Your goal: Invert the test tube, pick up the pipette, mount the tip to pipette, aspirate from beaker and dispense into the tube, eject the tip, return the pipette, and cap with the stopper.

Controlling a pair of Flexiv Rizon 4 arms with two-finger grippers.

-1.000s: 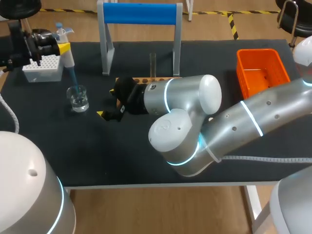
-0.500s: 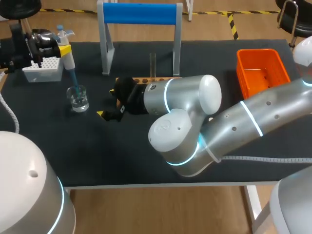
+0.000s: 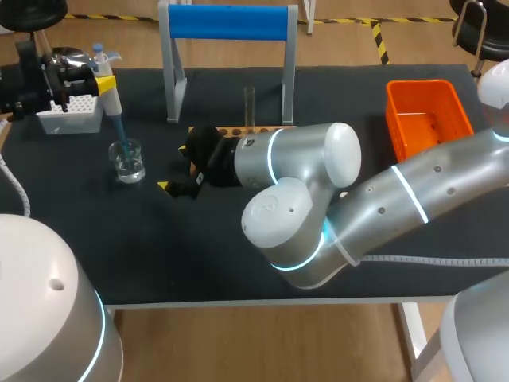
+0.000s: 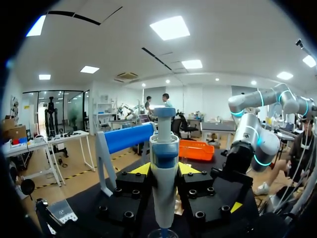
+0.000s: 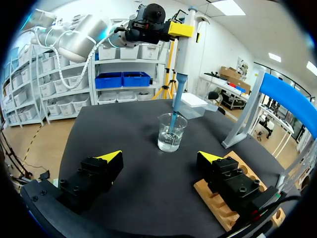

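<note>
My left gripper [image 3: 89, 79] is shut on the white pipette [image 3: 109, 89] at the table's far left and holds it upright. Its blue tip dips into the water of the glass beaker [image 3: 127, 160]. In the left wrist view the pipette [image 4: 164, 168] stands between the yellow fingertips [image 4: 141, 169], with the beaker rim [image 4: 162, 233] just below. My right gripper [image 3: 180, 181] hovers open near the table's middle, empty, facing the beaker [image 5: 171, 133] and the pipette [image 5: 184, 47]. A clear test tube [image 3: 249, 106] stands upright in the wooden rack [image 3: 238, 129].
A white tip box [image 3: 70, 112] sits at the far left, behind the beaker. The blue-barred stand [image 3: 228, 22] rises at the back middle, and an orange bin [image 3: 425, 116] stands at the back right. My right arm's bulky elbow [image 3: 302, 207] covers the table's middle.
The left gripper and pipette have shifted very slightly, with the tip staying in the beaker. The right arm has not moved.
</note>
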